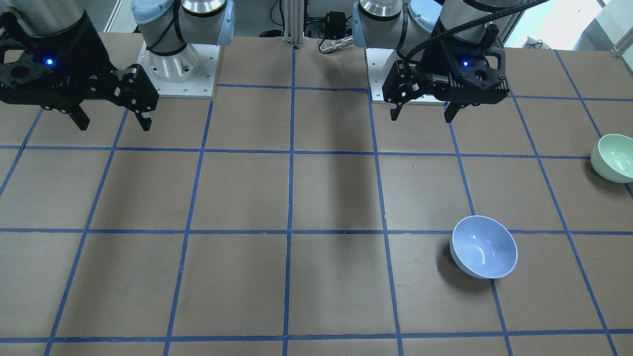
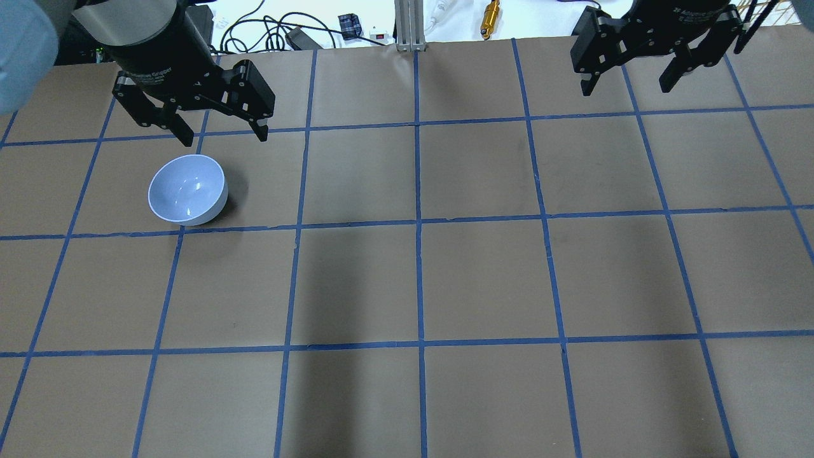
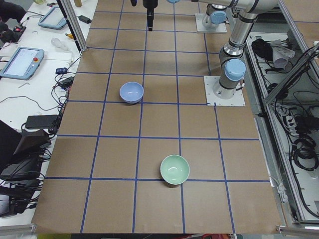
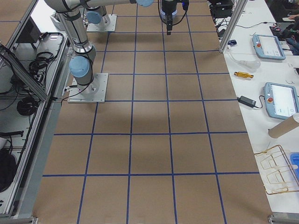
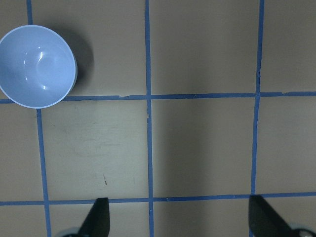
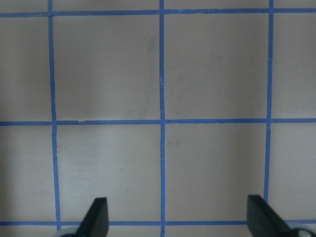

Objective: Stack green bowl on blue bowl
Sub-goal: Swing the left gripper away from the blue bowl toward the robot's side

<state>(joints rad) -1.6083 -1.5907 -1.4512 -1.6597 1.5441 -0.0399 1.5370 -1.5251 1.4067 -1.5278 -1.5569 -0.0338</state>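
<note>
The blue bowl (image 1: pixel 483 246) stands upright and empty on the brown table; it also shows in the overhead view (image 2: pixel 187 189), the exterior left view (image 3: pixel 131 92) and the left wrist view (image 5: pixel 37 65). The green bowl (image 1: pixel 613 158) stands upright, well apart from it near the table's end on the robot's left (image 3: pixel 175 169); it is out of the overhead view. My left gripper (image 1: pixel 423 116) (image 2: pixel 224 138) (image 5: pixel 180 219) hangs open and empty above the table beside the blue bowl. My right gripper (image 1: pixel 114 126) (image 2: pixel 624 90) (image 6: pixel 178 219) is open and empty, far from both bowls.
Blue tape lines (image 2: pixel 418 222) divide the table into squares. The two arm base plates (image 1: pixel 180 74) (image 1: pixel 383 96) sit at the robot's edge. An aluminium post (image 2: pixel 410 25) stands between them. Side tables hold tablets (image 3: pixel 20 62) and a wire basket (image 4: pixel 278 170).
</note>
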